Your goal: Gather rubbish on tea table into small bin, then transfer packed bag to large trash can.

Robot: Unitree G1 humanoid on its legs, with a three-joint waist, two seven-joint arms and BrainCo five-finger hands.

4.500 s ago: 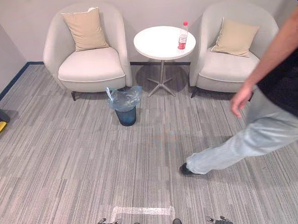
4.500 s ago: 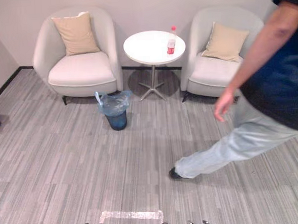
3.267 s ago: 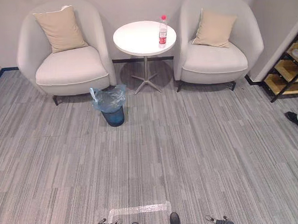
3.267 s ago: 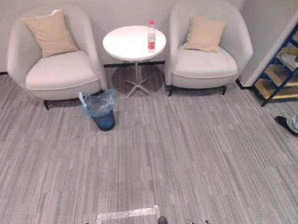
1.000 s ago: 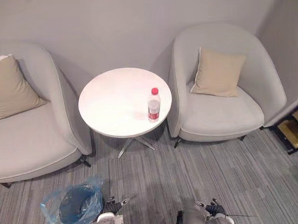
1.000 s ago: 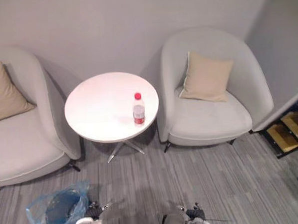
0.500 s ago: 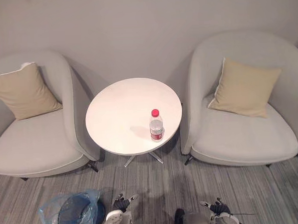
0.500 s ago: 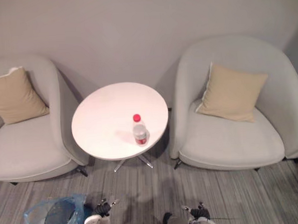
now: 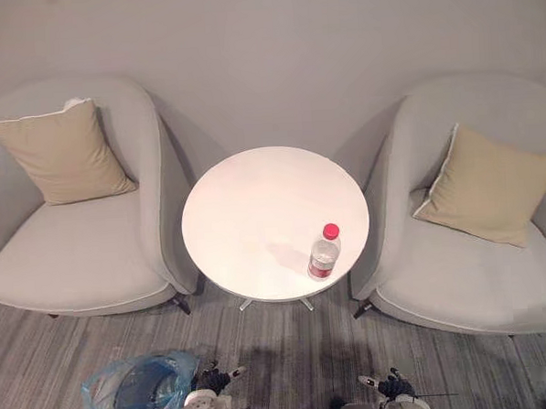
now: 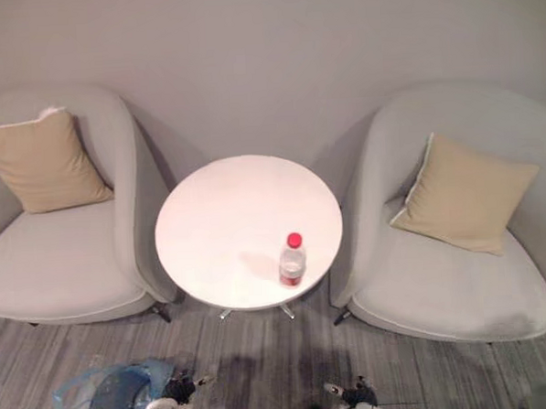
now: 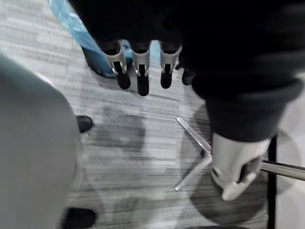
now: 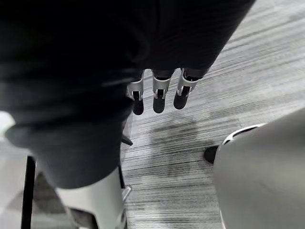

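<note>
two pale armchairs flank the scene, one (image 9: 73, 242) at 9 o'clock of the round white tea table (image 9: 255, 205) and one (image 9: 478, 276) at 3 o'clock. the small bin (image 9: 102, 395), lined with a blue bag, sits on the carpet at about 7 o'clock from the table. the only rubbish we see is a clear bottle (image 9: 323, 254) with a red cap, upright at about 4 o'clock on the table top, close to the rim.

our left hand (image 11: 141, 71) and right hand (image 12: 159, 90) both hang low over the carpet, fingers straight and loose, nothing in either.

we judge the step to be reaching for the bottle. the right hand looks the nearer one. we would bring it up from 5 o'clock, keep the fingers wide until they flank the bottle's body, then close round the labelled middle rather than the cap. so near the rim, a stray knock could tip it to the floor.
</note>
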